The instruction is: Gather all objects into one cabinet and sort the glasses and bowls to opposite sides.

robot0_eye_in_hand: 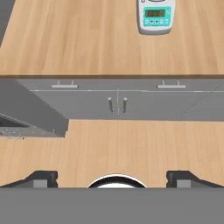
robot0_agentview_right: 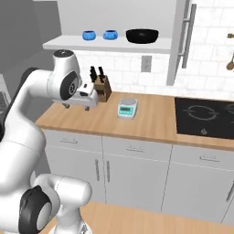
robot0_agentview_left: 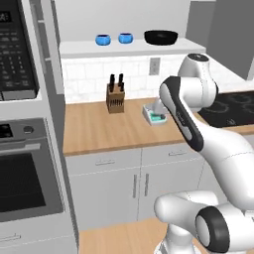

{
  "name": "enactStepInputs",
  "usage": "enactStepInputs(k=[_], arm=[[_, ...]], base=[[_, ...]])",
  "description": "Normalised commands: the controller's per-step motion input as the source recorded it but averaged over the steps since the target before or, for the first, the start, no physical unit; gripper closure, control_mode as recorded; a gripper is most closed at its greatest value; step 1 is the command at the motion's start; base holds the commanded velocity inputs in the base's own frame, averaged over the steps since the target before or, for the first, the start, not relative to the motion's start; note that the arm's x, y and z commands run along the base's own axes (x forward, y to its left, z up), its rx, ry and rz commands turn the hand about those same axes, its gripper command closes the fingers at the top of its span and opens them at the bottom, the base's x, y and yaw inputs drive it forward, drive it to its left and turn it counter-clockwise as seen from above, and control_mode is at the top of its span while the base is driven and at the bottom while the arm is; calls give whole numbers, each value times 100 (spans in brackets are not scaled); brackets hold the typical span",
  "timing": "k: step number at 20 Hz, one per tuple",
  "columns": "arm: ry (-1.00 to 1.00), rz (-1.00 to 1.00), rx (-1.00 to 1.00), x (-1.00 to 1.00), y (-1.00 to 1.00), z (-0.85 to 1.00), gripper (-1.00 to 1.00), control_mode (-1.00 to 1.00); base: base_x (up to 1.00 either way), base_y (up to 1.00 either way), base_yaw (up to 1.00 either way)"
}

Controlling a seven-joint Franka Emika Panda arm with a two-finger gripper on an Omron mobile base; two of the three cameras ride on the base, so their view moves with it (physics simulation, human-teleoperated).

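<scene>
Two bright-blue bowls, the left bowl (robot0_agentview_left: 103,39) and the right bowl (robot0_agentview_left: 125,37), sit side by side on the white floor of the cabinet (robot0_agentview_left: 89,48) above the tabletop (robot0_agentview_left: 99,129), towards its left end, with a black bowl (robot0_agentview_left: 160,36) just to their right. I cannot find the salmon-orange cup in any view.

The tool (robot0_eye_in_hand: 112,178) is spread wide with nothing between its fingers; the hand view looks down past the tabletop's front edge to the drawer fronts and the wooden floor, with a small kitchen scale (robot0_eye_in_hand: 156,16) near the middle of the tabletop.

Judging from this, the blue bowls are already in the cabinet and the cup is what remains to be fetched. To do that well, the base or arm should first turn until the cup is in sight, then the tool should approach the cup from the side or above with the fingers straddling it, closing only once it is centred. When it goes in, it should be set at the cabinet's far right, well apart from the blue bowls, and clear of the black bowl.

The arm is folded high, elbow raised near the cabinet's front edge, the wrist hanging over the floor in front of the tabletop, short of its front edge, tool pointing down.
</scene>
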Motion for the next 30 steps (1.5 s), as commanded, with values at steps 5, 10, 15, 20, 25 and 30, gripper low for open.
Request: enactStepInputs(k=[5, 10, 15, 20, 25, 30], arm=[[0, 0, 0, 0, 0, 0, -100, 100], [0, 0, 0, 0, 0, 0, -100, 100], [0, 0, 0, 0, 0, 0, -100, 100], [0, 0, 0, 0, 0, 0, -100, 100], [0, 0, 0, 0, 0, 0, -100, 100], [0, 0, 0, 0, 0, 0, -100, 100]], base=[[-10, -68, 2], [-4, -100, 4], [-9, -100, 0], [0, -100, 0], [0, -100, 1], [0, -100, 3]])
